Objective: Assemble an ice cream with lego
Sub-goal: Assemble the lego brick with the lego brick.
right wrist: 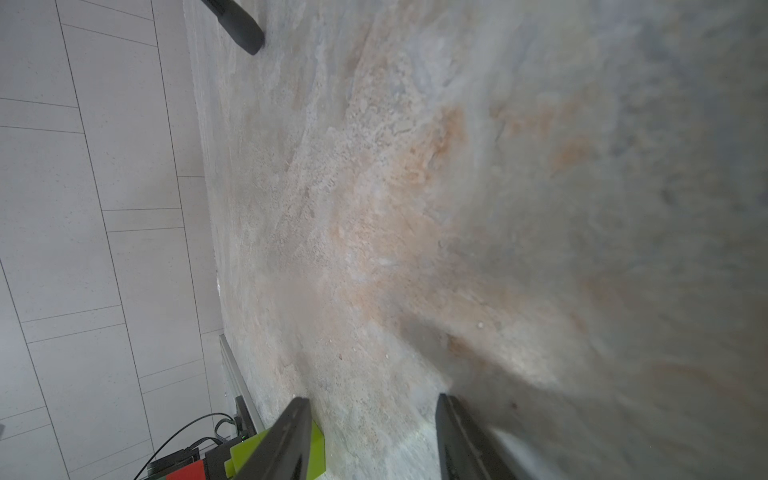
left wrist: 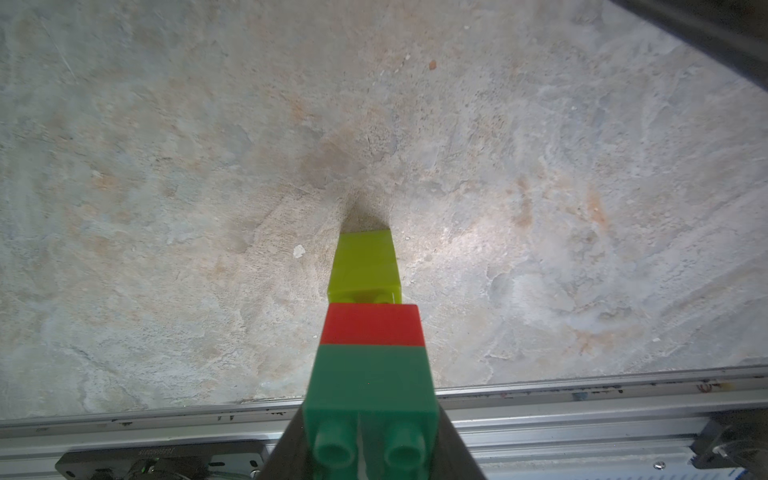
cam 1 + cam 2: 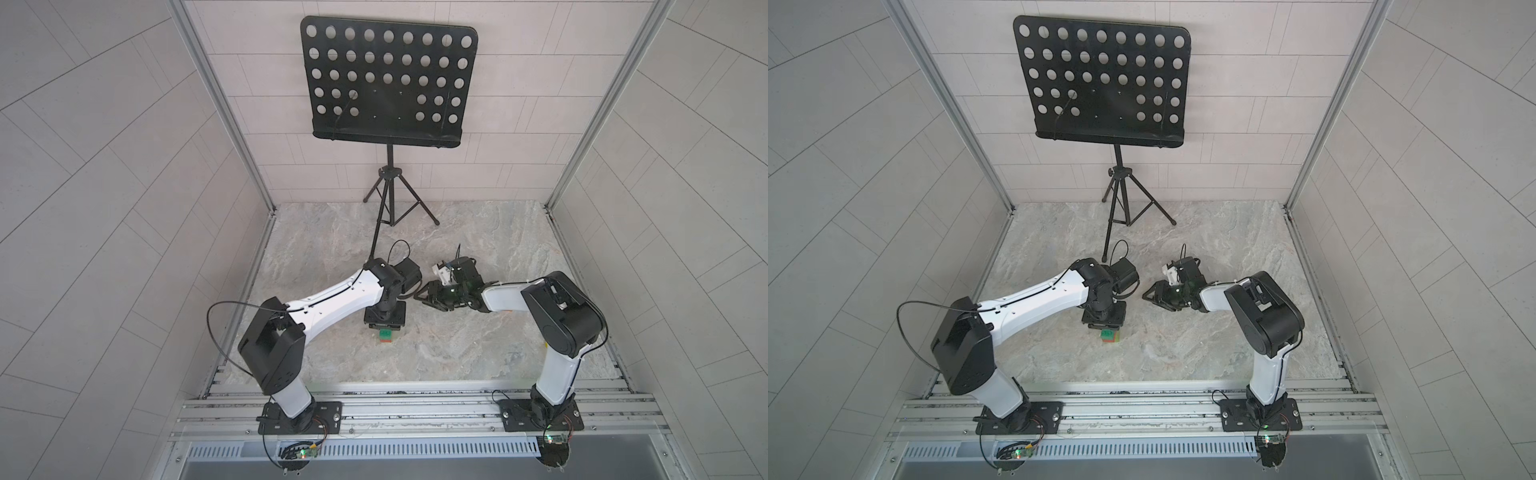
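Ice cream [image 3: 385, 336] stands upright on tabletop [image 3: 478, 345], a bit twd 6 o'clock of centre in both top views, mostly hidden under the L wrist. Stack top to bottom in the L wrist view: dk green brick [image 2: 370, 382] w/ studs bare, red brick [image 2: 372, 324] under it, then narrow lime stem [image 2: 365, 266], foot on the marbled surface.

Left claw [image 3: 385, 328] points straight down and is narrow, clamped on the dk green brick: a dark finger [image 2: 291, 453] presses each side of it.

Right claw [image 3: 420, 298] lies low and sideways at about 1 o'clock from the ice cream, near but apart, tips aimed twd 9 o'clock. R wrist view: fingers [image 1: 291, 436] stand well apart, only bare tabletop btwn them, holding nothing. Lime and red of the stack show beside one finger, outside the gap.

Black perforated stand [image 3: 388, 83] on its tripod at 12 o'clock, rear of tabletop.
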Tool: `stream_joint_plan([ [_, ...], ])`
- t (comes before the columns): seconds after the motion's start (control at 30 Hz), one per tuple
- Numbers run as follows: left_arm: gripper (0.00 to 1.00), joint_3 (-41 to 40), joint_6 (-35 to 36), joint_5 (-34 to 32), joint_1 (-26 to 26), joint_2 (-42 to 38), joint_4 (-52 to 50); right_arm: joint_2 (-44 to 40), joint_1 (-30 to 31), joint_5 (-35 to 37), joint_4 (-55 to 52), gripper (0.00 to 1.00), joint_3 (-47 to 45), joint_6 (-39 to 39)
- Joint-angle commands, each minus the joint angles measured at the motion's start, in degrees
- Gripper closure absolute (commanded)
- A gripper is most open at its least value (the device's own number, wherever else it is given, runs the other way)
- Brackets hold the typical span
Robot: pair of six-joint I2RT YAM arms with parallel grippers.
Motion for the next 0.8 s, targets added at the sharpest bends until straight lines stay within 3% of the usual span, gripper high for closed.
stream_joint_plan([
  [0.0, 0.95, 0.73, -1.56, -1.50, -0.53, 1.36, -0.20, 0.77, 0.36, 1.67, -3.68, 0.47, 0.22, -1.09],
  [0.77, 0.92, 1.18, -0.03, -4.36, -0.55, 1.63, 0.68, 0.77, 0.73, 1.95, -5.08, 0.47, 0.87, -2.01],
])
